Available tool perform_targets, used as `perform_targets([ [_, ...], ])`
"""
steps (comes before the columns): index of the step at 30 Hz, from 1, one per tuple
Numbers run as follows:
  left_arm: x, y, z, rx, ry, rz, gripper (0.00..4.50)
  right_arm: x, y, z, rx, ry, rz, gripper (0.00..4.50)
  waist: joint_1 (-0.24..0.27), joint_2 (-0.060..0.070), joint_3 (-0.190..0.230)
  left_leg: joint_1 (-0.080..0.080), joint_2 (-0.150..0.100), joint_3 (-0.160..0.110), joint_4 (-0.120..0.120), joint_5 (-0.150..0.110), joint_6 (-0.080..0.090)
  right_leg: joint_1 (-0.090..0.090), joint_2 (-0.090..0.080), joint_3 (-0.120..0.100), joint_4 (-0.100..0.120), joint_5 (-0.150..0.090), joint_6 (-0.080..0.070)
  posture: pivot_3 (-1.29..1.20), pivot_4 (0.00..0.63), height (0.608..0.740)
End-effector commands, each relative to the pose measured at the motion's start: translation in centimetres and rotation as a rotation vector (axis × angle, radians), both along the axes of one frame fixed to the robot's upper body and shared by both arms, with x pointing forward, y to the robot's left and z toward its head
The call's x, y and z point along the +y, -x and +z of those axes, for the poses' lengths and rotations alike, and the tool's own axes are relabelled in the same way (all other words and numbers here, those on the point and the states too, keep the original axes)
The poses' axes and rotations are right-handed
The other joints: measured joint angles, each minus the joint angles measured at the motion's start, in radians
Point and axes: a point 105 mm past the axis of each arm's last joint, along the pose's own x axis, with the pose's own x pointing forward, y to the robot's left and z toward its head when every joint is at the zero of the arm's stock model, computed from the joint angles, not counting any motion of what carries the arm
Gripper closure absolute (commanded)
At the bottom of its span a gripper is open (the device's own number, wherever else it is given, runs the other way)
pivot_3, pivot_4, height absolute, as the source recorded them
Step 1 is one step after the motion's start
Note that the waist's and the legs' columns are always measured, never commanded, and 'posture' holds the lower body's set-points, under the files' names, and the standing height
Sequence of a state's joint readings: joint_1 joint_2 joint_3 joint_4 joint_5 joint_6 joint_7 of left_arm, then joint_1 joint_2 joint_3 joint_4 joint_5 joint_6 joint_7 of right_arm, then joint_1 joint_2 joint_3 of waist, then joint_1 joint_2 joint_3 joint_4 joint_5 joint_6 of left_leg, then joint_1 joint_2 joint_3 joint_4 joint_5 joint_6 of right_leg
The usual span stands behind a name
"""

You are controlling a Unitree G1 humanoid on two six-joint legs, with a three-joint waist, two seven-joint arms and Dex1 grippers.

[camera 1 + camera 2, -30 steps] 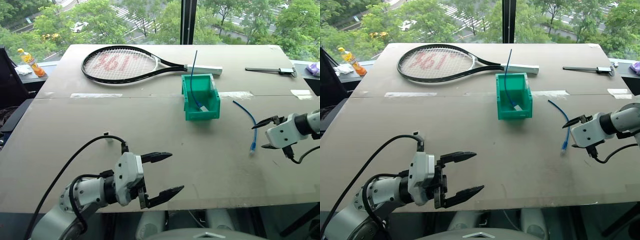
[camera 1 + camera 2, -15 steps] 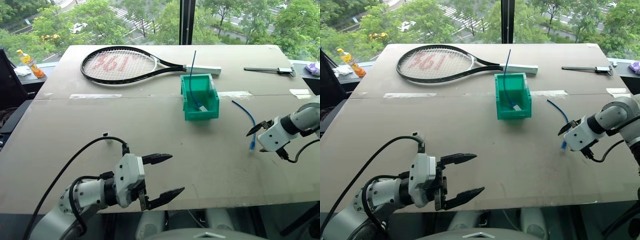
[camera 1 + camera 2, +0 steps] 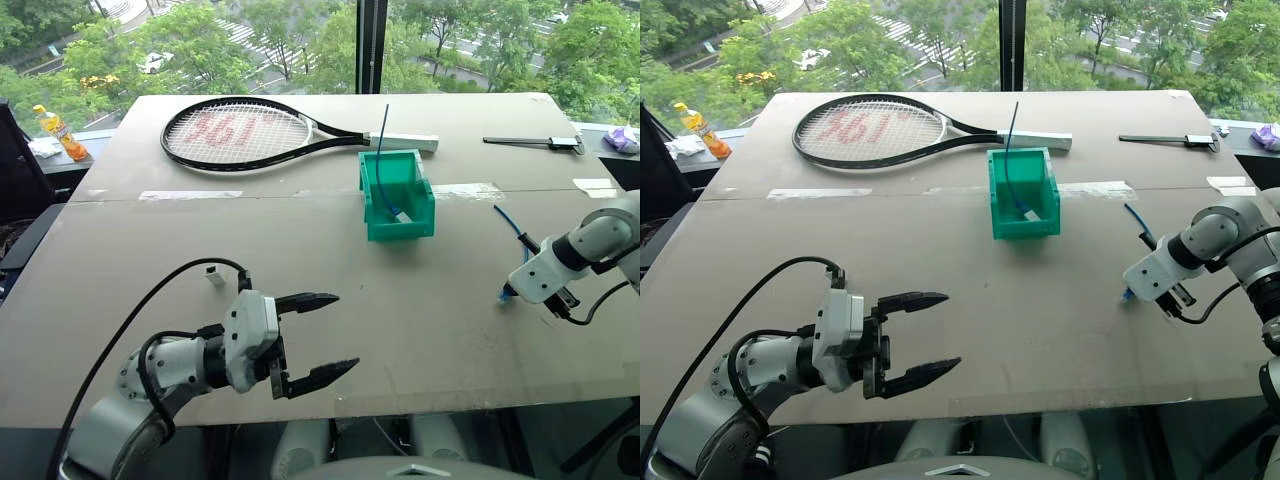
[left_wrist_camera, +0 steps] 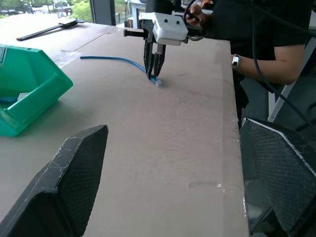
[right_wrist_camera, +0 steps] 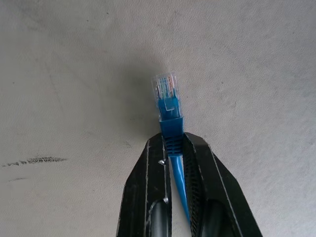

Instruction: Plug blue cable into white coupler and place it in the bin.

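Right wrist view: right gripper (image 5: 177, 148) pinching blue cable (image 5: 171, 129) behind its clear plug, right of bin (image 3: 398, 195), likely for lifting; left gripper (image 3: 315, 336) spread wide, near-left.

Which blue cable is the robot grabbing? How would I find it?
Start at the green bin in the middle of the big table, then look toward the table's right edge. There the blue cable lies curved on the bare tabletop, its clear plug end pinched in the right gripper. The other blue cable is straighter and stands up out of the bin.
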State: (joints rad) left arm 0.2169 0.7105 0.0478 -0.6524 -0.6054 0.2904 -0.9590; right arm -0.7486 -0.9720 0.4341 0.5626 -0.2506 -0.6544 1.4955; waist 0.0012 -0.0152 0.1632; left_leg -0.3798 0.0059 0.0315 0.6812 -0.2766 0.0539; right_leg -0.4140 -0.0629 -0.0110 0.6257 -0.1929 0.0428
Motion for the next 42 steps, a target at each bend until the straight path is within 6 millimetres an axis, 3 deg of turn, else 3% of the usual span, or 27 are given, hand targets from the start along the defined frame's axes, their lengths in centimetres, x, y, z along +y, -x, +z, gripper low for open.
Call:
perform_targets([
  [1,0.3,-0.4,0.1,-0.044,0.009,-0.001,0.00,2.0,-0.3,1.4,0.005,-0.091,-0.053,4.38,-0.005,0.000,0.000,0.000,0.000,0.000,0.000,0.000,0.000,0.000,0.000,0.000,0.000,0.000,0.000,0.00,0.150,0.740],
  [8,1.4,-0.7,-1.0,-0.046,0.015,0.046,0.00,7.7,0.2,2.4,0.143,-0.165,-0.268,4.38,-0.008,0.001,0.000,-0.003,0.001,-0.001,-0.003,0.000,0.000,-0.004,-0.005,0.000,-0.001,0.000,-0.001,0.00,0.150,0.740],
  [15,2.1,-0.7,-1.5,-0.058,0.001,0.083,0.00,15.1,-0.8,1.5,0.170,-0.223,-0.272,4.38,-0.013,0.001,0.001,-0.004,0.000,-0.002,-0.004,0.000,0.000,-0.006,-0.007,-0.003,0.000,0.000,-0.001,0.00,0.150,0.740],
  [20,2.3,-0.8,-1.8,-0.063,0.001,0.107,0.00,17.5,-1.7,0.3,0.171,-0.239,-0.283,4.38,-0.010,0.001,0.001,-0.008,-0.002,-0.004,-0.004,0.000,-0.001,-0.008,-0.006,-0.005,0.000,0.001,-0.001,0.00,0.150,0.740],
  [21,2.3,-0.9,-1.9,-0.064,-0.001,0.111,0.00,17.8,-2.0,0.2,0.158,-0.240,-0.279,4.09,-0.011,0.001,0.001,-0.008,-0.002,-0.004,-0.004,0.000,-0.001,-0.008,-0.006,-0.005,-0.001,0.001,-0.001,0.00,0.150,0.740],
  [23,2.3,-1.0,-2.0,-0.066,0.001,0.121,0.00,17.8,-2.0,-0.1,0.162,-0.228,-0.273,3.61,-0.013,0.001,0.001,-0.008,-0.002,-0.004,-0.004,0.000,-0.001,-0.008,-0.006,-0.005,-0.001,0.001,-0.001,0.00,0.150,0.740],
  [26,2.1,-1.5,-2.2,-0.076,-0.007,0.139,0.00,17.7,-1.9,-0.1,0.176,-0.251,-0.293,2.39,-0.013,0.001,0.001,-0.007,-0.002,-0.005,-0.004,0.000,-0.001,-0.008,-0.006,-0.005,0.000,0.001,-0.001,0.00,0.150,0.740],
  [27,2.0,-1.8,-2.2,-0.076,-0.008,0.145,0.00,17.5,-1.9,0.2,0.174,-0.283,-0.307,1.73,-0.013,0.001,0.001,-0.007,-0.002,-0.006,-0.004,0.000,-0.001,-0.008,-0.005,-0.006,0.000,0.001,-0.001,0.00,0.150,0.740],
  [31,1.6,-3.5,-2.7,-0.078,-0.072,0.197,0.00,16.9,-1.1,3.4,0.183,-0.493,-0.368,0.10,-0.002,0.002,0.001,-0.009,-0.002,-0.008,-0.004,0.000,-0.001,-0.008,-0.004,-0.008,-0.001,0.001,-0.001,0.00,0.150,0.740],
  [36,0.5,-5.2,-3.2,-0.054,-0.164,0.143,0.00,14.5,2.7,6.3,0.221,-0.739,-0.367,0.10,0.014,0.002,0.001,-0.016,-0.003,-0.010,-0.004,0.000,-0.001,-0.012,-0.005,-0.011,-0.001,0.002,0.000,0.00,0.150,0.740],
  [40,-0.2,-7.0,-3.7,-0.047,-0.212,0.102,0.00,12.9,5.0,6.6,0.212,-0.904,-0.456,0.10,0.015,0.002,0.001,-0.017,-0.003,-0.013,-0.004,0.000,-0.001,-0.011,-0.005,-0.015,-0.002,0.001,0.000,0.00,0.150,0.740],
  [42,-0.9,-8.2,-4.0,-0.045,-0.227,0.084,0.00,11.6,5.8,5.8,0.151,-0.970,-0.537,0.10,0.012,0.002,0.001,-0.017,-0.003,-0.011,-0.004,0.000,-0.001,-0.011,-0.004,-0.013,-0.002,0.001,0.000,0.00,0.150,0.740],
])
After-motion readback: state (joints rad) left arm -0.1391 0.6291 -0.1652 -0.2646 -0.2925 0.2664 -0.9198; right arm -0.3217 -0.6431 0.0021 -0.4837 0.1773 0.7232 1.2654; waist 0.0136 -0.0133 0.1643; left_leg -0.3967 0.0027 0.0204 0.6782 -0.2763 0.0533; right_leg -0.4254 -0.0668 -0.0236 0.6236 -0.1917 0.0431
